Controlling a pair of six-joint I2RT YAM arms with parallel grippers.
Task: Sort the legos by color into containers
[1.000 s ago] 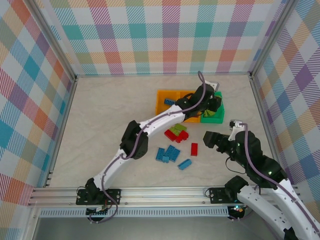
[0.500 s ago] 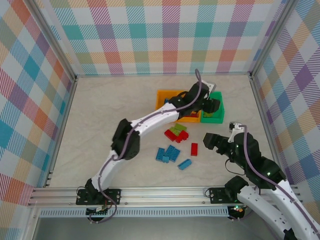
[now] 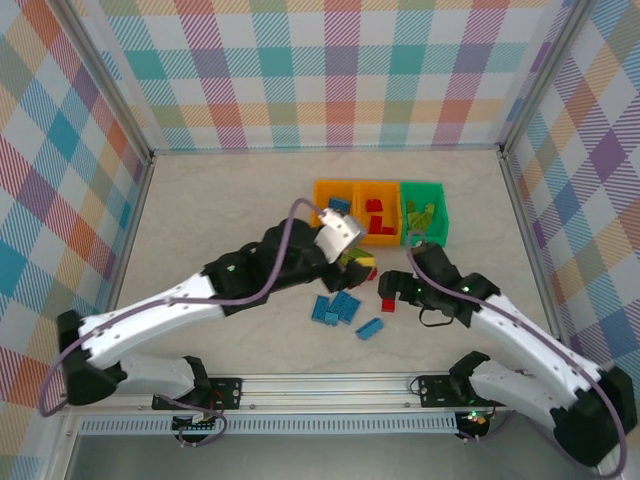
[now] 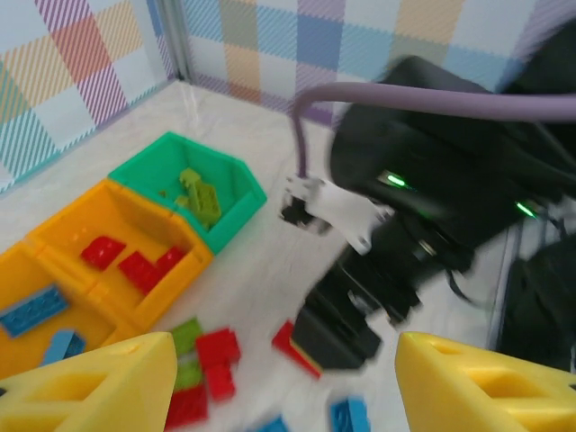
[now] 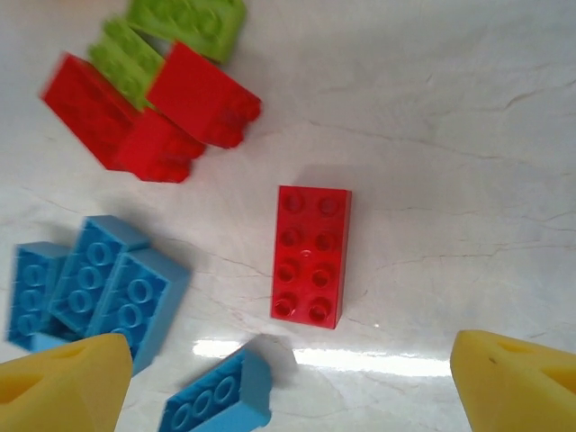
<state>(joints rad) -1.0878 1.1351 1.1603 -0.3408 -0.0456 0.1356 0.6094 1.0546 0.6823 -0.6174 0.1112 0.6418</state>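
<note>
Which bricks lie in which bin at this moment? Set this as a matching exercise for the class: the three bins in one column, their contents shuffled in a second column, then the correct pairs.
Column 1
1. left orange bin
2. middle orange bin
3. green bin

Column 2
A. red bricks
B. olive-green bricks
C. blue bricks

Pairs: 1-C, 2-A, 3-B.
</note>
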